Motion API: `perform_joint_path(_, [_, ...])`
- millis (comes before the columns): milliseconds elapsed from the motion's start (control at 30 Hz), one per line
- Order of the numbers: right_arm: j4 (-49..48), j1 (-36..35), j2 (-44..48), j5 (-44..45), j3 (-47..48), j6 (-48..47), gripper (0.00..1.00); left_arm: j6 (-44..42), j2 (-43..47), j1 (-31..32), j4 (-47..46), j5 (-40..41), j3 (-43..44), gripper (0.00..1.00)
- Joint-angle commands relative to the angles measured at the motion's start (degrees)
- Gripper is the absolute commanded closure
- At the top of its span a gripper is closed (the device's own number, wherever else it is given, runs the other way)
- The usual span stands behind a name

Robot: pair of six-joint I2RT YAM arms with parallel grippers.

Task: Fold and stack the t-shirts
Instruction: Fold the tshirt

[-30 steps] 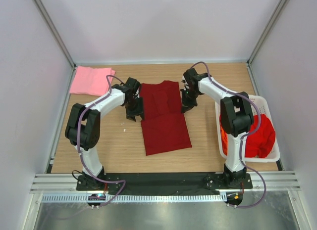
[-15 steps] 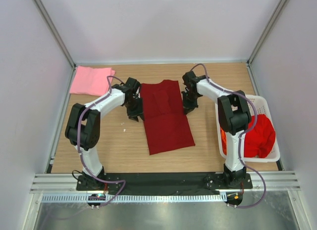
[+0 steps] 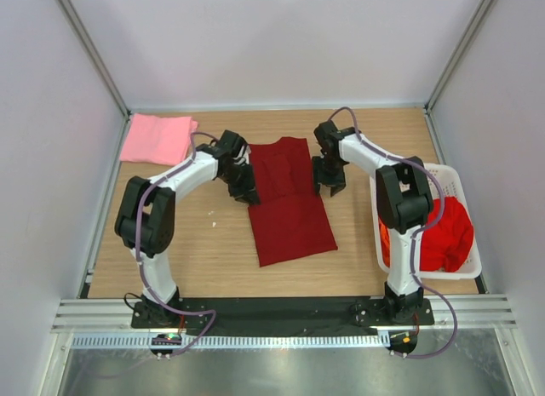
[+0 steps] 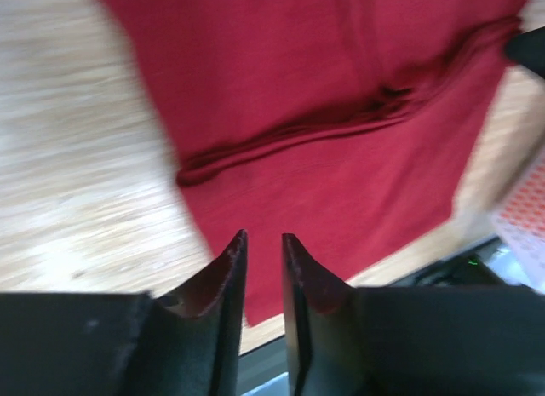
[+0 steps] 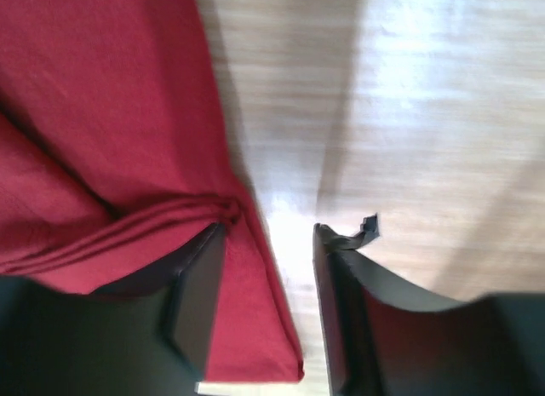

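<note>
Left gripper [image 4: 264,236] narrow, empty, over maroon shirt [image 3: 289,213]; right gripper [image 5: 266,232] wide, straddling shirt's edge crease. Risk: uneven pinch drags fold crooked.

Maroon t-shirt [image 3: 288,200]: matt cloth (finely ribbed up close). Table [image 3: 204,243]: smooth wood grain, faint sheen. Basket [image 3: 434,275]: white plastic. The left gripper [image 4: 262,238] has 2 matt black fingers [image 4: 223,285].

1. Reaches forward and inward with the left arm [image 3: 183,176], left pincer [image 3: 248,193] angled down, fingers nearly together with a narrow gap between.
2. Bends the right arm [image 3: 366,153] inward too, right pincer [image 3: 330,186] held low, fingers well parted.
</note>
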State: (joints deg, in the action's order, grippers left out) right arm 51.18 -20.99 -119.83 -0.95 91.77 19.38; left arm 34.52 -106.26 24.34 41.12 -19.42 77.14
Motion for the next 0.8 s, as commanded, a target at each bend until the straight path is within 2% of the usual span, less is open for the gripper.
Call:
perform_joint_path(0, [3.31,-0.01,7.15,-0.43,1.93,-0.39,0.44,2.47,-2.46,1.5,-6.58,-8.07,3.36,0.78])
perform_joint_path(133, [4.28,-0.01,10.49,-1.86,0.61,-0.3,0.41,5.11,-5.62,2.9,-10.97,-11.86,4.68,0.88])
perform_joint_path(400, [3.93,0.08,15.85,-3.79,-6.41,0.84,0.45,11.44,-11.95,4.49,-20.64,-16.7,7.23,0.94])
perform_joint_path(667, [4.01,0.07,18.67,-4.06,-10.73,1.19,0.45,12.06,-22.75,4.32,-16.6,-11.17,12.32,0.96])
perform_joint_path(767, [3.93,0.07,18.93,-4.5,-11.43,1.1,0.45,11.1,-22.86,4.49,-15.64,-10.73,12.59,0.96])
